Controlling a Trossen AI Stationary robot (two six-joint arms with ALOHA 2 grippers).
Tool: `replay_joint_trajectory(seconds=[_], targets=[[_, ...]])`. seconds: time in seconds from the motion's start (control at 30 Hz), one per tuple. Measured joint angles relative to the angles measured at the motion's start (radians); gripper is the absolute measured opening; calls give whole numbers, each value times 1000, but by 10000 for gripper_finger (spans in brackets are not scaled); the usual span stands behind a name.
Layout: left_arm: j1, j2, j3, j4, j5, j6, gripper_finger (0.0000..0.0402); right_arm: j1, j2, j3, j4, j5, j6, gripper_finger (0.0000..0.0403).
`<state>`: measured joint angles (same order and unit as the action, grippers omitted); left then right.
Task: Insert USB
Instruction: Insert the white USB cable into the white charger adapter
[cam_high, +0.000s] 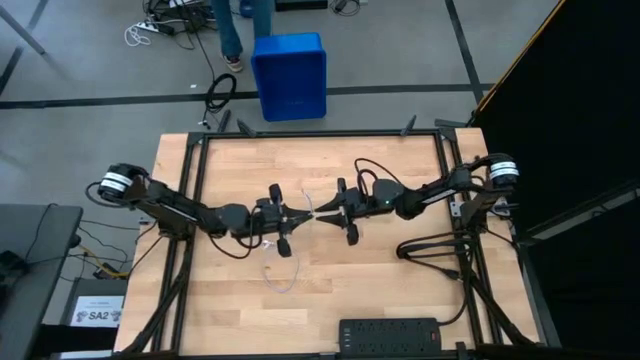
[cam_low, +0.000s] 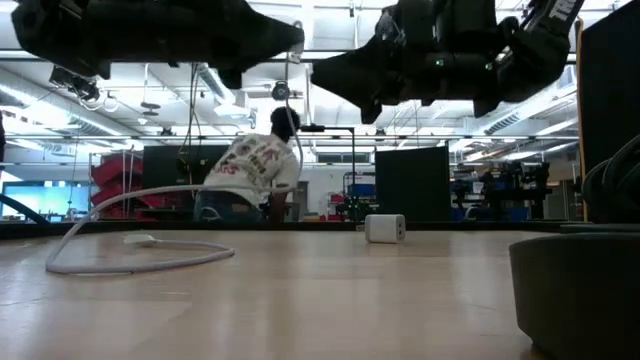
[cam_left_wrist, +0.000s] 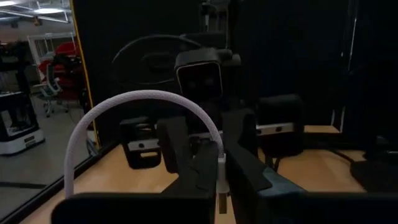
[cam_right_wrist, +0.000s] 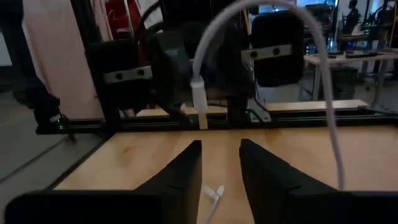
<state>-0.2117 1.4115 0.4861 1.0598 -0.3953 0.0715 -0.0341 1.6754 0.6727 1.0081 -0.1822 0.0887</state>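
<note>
The USB cable (cam_high: 281, 275) (cam_low: 140, 243) is thin and whitish. Its loose loops lie on the table below the grippers. One plug (cam_right_wrist: 199, 99) is up in my left gripper (cam_high: 303, 214), which is shut on it above the table's middle. The other plug (cam_right_wrist: 214, 193) lies on the wood. My right gripper (cam_high: 326, 211) faces the left one, tip to tip, a short way off. Its fingers are open and empty (cam_right_wrist: 221, 163). A small white cube adapter (cam_low: 385, 228) stands on the table. My left gripper pinches the body of the white plug (cam_left_wrist: 221, 167) between its two fingers. The fingers lie level and point toward the table's right. The plug is clear of the table with its metal tip (cam_right_wrist: 203, 121) down. The cable (cam_left_wrist: 143, 97) arches up from the plug and hangs slack to the table.
A black power strip (cam_high: 390, 331) lies at the near edge, and its thick black cord (cam_high: 430, 250) loops at the right. A dark object (cam_low: 575, 290) stands close in the low view. A blue bin (cam_high: 289, 76) and a person (cam_low: 255, 170) are beyond the far edge.
</note>
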Motion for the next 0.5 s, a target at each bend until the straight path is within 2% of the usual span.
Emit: replay_joint_trajectory(seconds=[0.13, 0.2, 0.33, 0.4, 0.5], targets=[[-21, -43, -18, 0, -3, 1, 0, 0, -98, 0, -188, 6, -14, 113], [-33, -55, -27, 3, -3, 1, 0, 0, -156, 1, -346, 75, 1, 117], [-41, -59, -51, 6, 14, -31, 0, -1, -225, -1, -684, 278, 42, 114], [-39, -56, -60, 14, 45, -61, 0, -1, -230, -1, -771, 317, 48, 110], [-33, -44, -68, 12, 74, -102, 0, 0, -225, -1, -837, 318, 48, 107]])
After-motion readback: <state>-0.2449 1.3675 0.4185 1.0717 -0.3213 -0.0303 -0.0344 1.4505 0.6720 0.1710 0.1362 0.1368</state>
